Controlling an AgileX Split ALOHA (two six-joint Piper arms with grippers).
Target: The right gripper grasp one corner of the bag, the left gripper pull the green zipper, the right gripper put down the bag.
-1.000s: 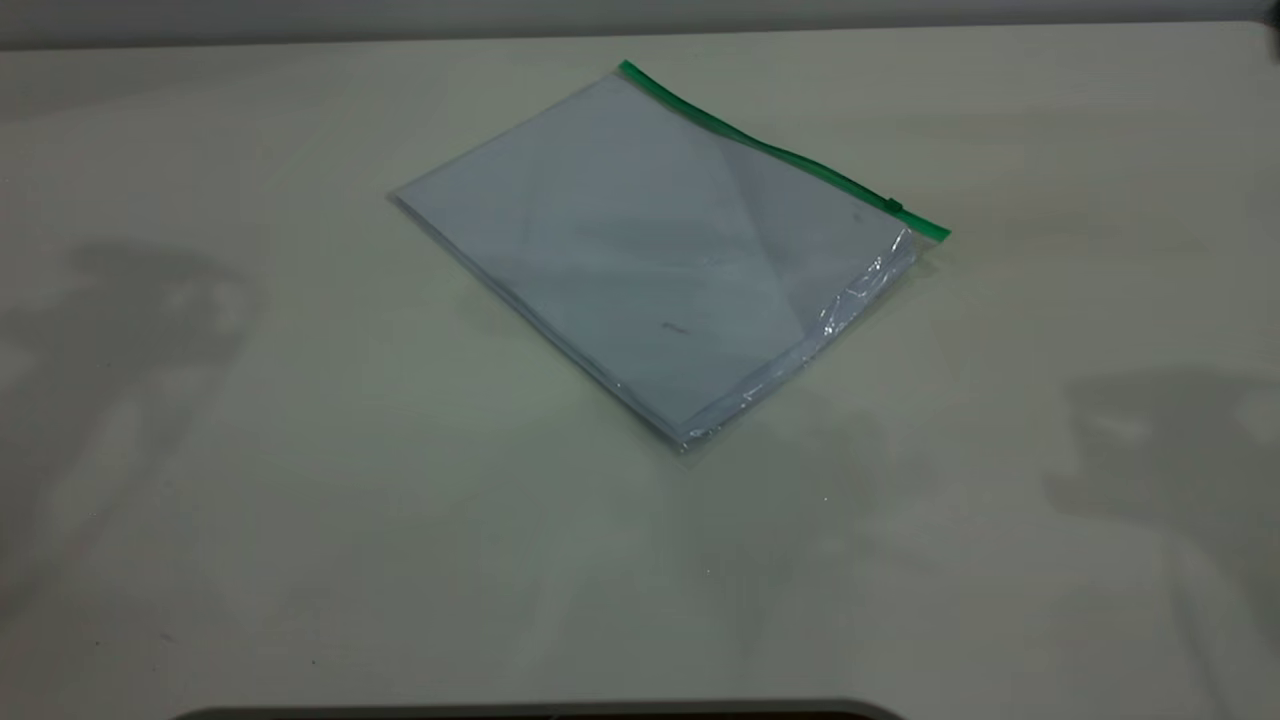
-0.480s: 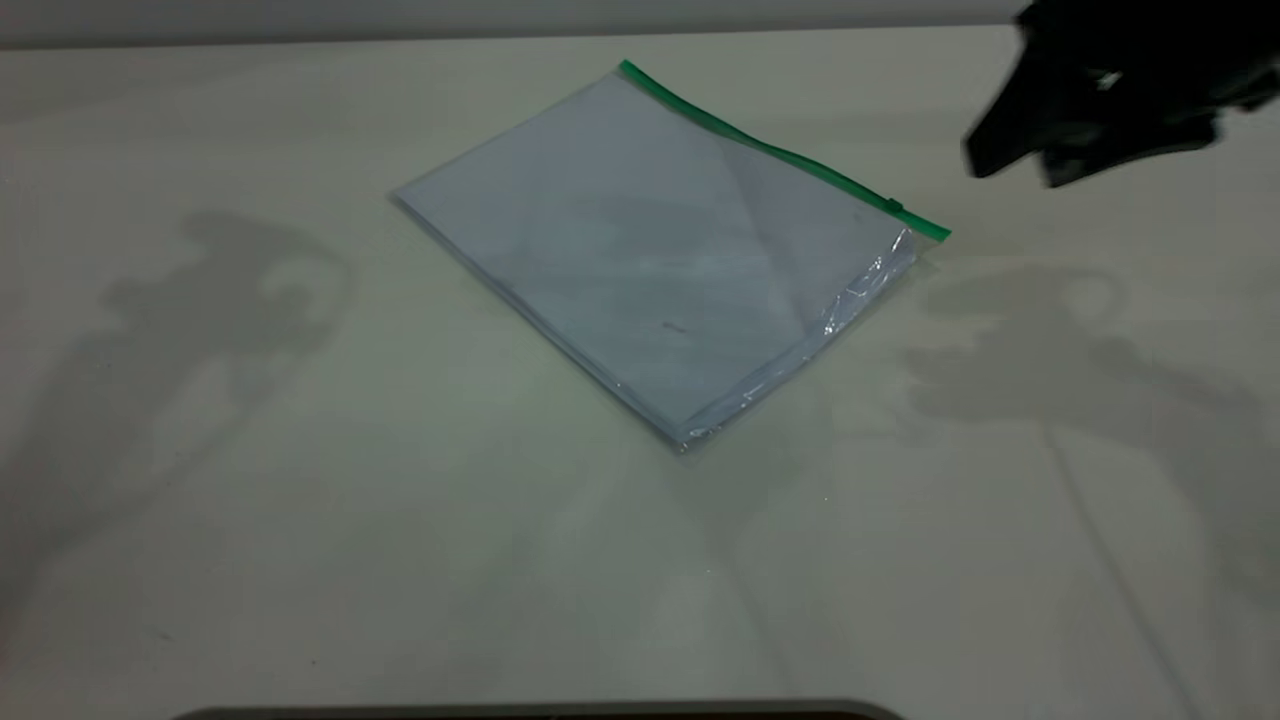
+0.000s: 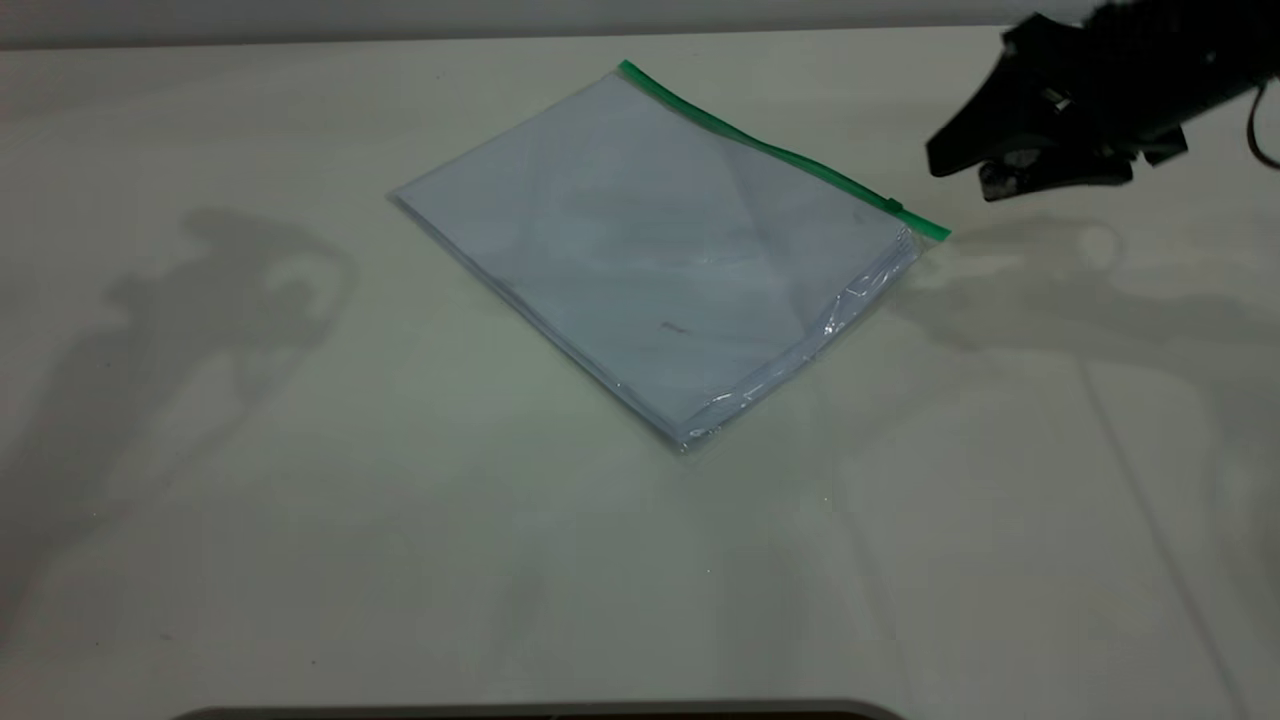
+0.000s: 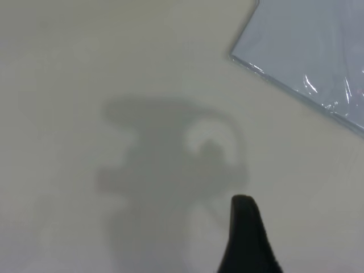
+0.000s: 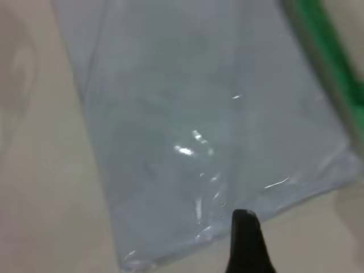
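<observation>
With my right gripper (image 3: 960, 172) hovering empty, jaws wide open, beside the flat clear plastic bag (image 3: 660, 250) lying on the table (image 3: 300, 520), I should descend onto the corner (image 3: 925, 235) ending its green zipper (image 3: 780, 150), clamping plastic only.

Glossy, crinkly clear plastic bag (image 3: 660, 250), white paper sheets inside, smooth matt table (image 3: 300, 500), matt black tool (image 3: 965, 170)

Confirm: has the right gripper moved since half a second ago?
Yes. The right gripper has shifted left and slightly down, nearer the bag's corner by the green zipper, without touching it.
</observation>
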